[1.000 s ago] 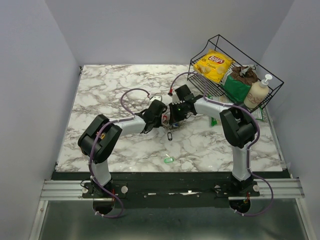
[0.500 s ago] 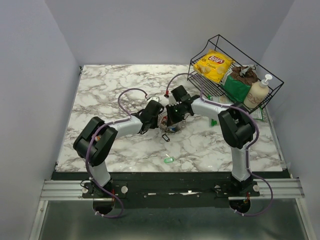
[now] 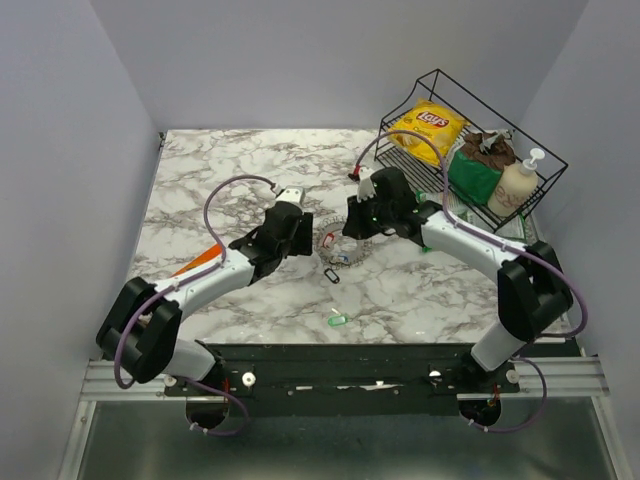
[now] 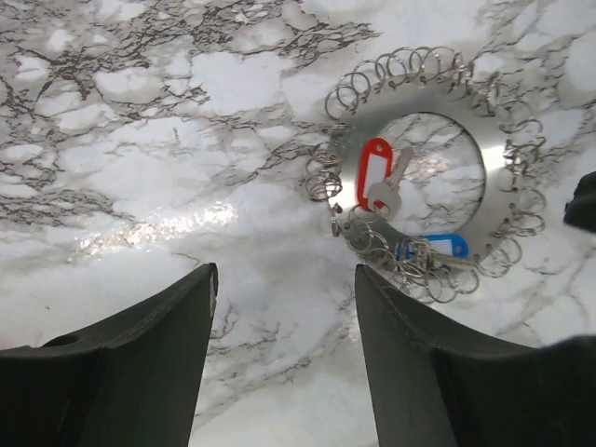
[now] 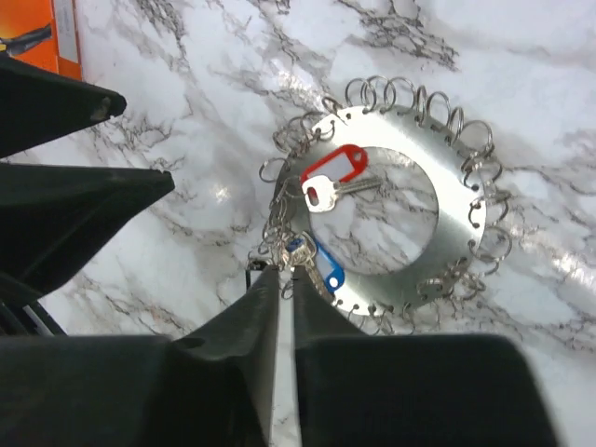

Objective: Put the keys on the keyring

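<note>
While the keyring (image 3: 338,247) lies flat on the marble worktop (image 3: 200,180) between the two arms, both wrist views show it as a flat silvery disc with a round opening and many small wire loops threaded along its rim. Two of the keys rest at its inner edge: the red key (image 4: 374,172) lies with its head on the metal band and its blade pointing into the opening, and the blue key (image 4: 438,247) sits among the loops on the neighbouring stretch of rim. The green key (image 3: 337,320) lies alone on the worktop, well apart from the keyring and closer to the arm bases. A small dark piece (image 3: 332,274) lies just beside the near edge of the keyring. The left pincer (image 4: 284,270) is released, its fingers spread wide above bare marble to one side of the keyring and touching nothing. The right pincer (image 5: 282,275) has its fingers almost together, with only a thin slit between them; the tips hang well above the loop cluster beside the blue key, and whether they pinch anything cannot be told. An orange box (image 5: 63,33) lies near the left arm. A black wire basket (image 3: 408,98) stands at the far right corner
</note>
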